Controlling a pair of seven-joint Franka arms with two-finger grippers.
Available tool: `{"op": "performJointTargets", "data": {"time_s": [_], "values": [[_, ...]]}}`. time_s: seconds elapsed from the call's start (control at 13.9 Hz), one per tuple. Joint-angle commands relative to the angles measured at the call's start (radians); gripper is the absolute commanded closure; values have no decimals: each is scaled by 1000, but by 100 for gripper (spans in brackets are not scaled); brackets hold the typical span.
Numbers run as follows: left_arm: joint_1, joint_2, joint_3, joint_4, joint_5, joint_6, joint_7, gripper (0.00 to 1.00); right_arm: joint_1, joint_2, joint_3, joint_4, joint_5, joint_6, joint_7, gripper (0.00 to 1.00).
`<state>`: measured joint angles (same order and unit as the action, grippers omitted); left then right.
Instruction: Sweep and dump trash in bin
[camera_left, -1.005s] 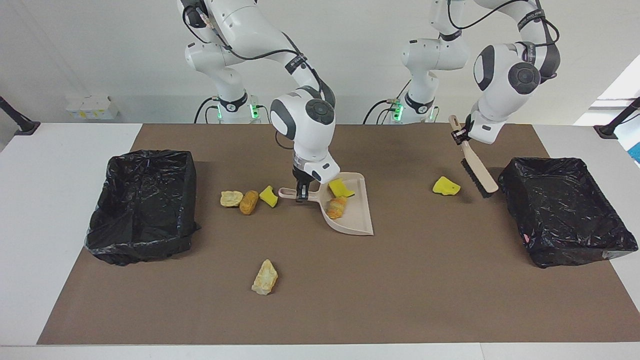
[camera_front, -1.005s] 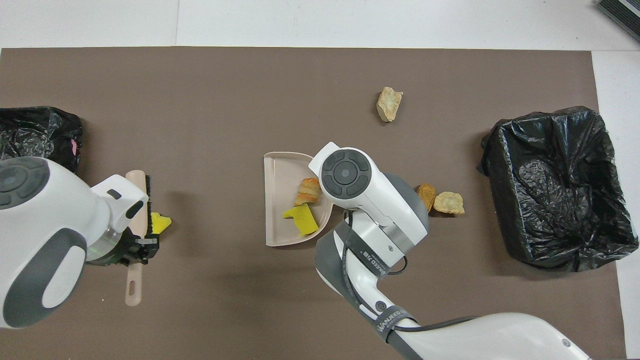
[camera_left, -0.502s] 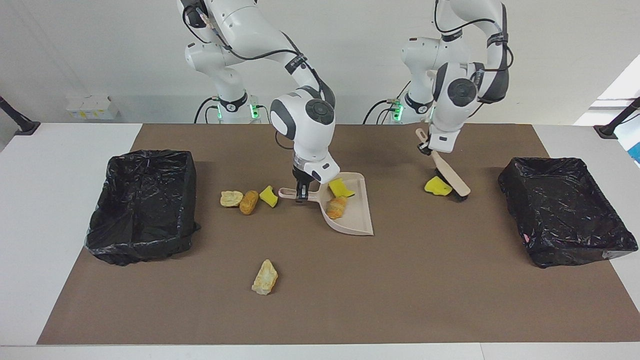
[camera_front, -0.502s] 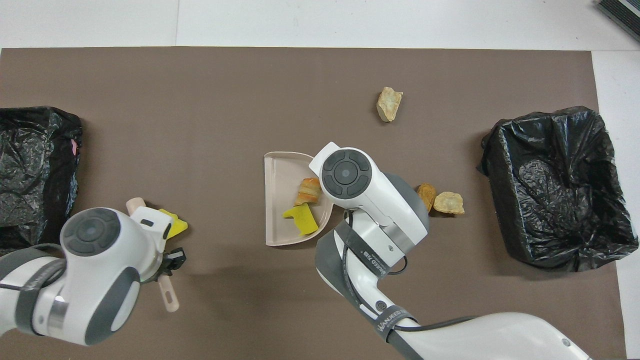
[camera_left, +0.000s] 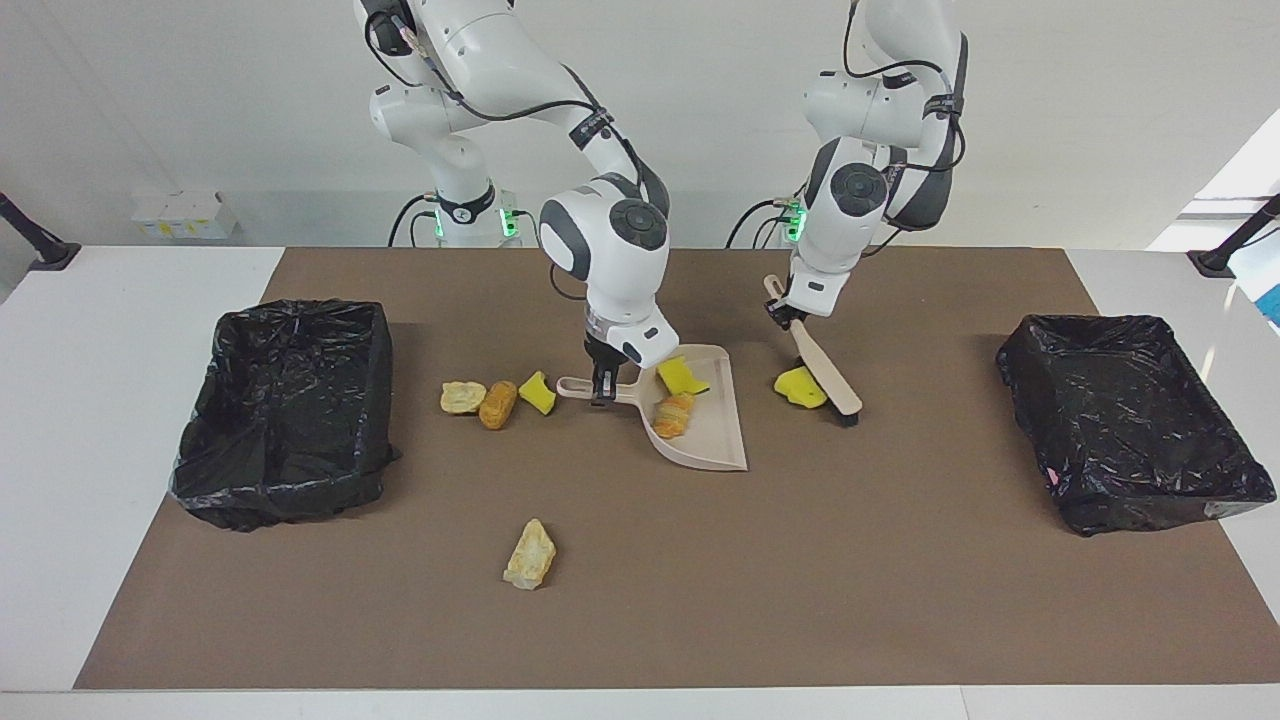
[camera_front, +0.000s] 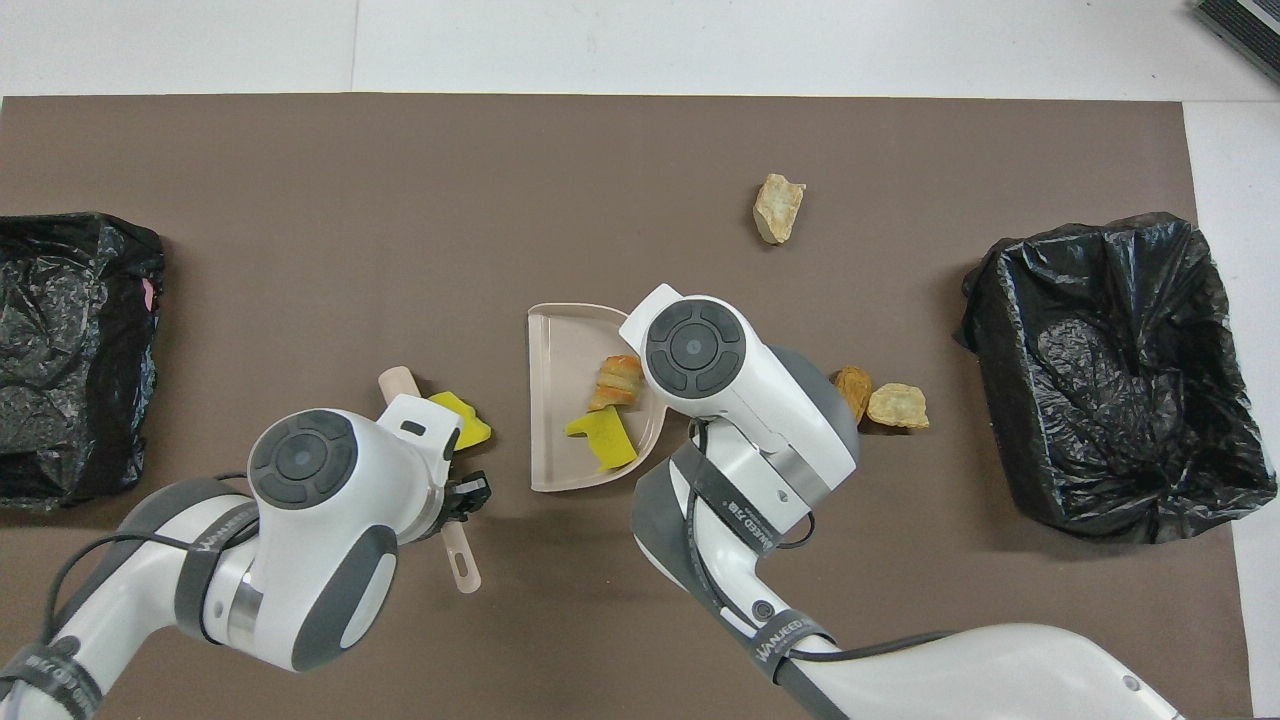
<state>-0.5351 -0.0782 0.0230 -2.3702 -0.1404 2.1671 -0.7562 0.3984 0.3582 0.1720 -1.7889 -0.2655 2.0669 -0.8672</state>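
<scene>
Left pincer clenched on the brush handle, bristles down on the worktop, touching a yellow chunk just off the dustpan mouth. Right pincer grasping the dustpan handle, pan flat, holding a yellow piece and an orange-brown piece. Rest of the trash: three lumps at the handle's 9 o'clock in the facing view, one tan lump at 7 o'clock; both black-lined bins sit at the worktop ends.
</scene>
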Motion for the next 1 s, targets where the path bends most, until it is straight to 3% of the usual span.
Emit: {"op": "performJointTargets", "data": {"time_s": [0.0,0.29,0.65,0.93], "values": [[-69,107,12,98,-88,74,9,100,-9,4,9,-24,-20,52,36,100],[-184,120,2,129,-113,155,-2,100,-9,4,9,-24,-18,52,36,100],[-180,101,11,160,-49,28,6,100,-10,4,9,-24,-18,48,36,100],[-161,3,15,157,64,-122,8,100,-10,-2,7,-17,-18,33,69,100]]}}
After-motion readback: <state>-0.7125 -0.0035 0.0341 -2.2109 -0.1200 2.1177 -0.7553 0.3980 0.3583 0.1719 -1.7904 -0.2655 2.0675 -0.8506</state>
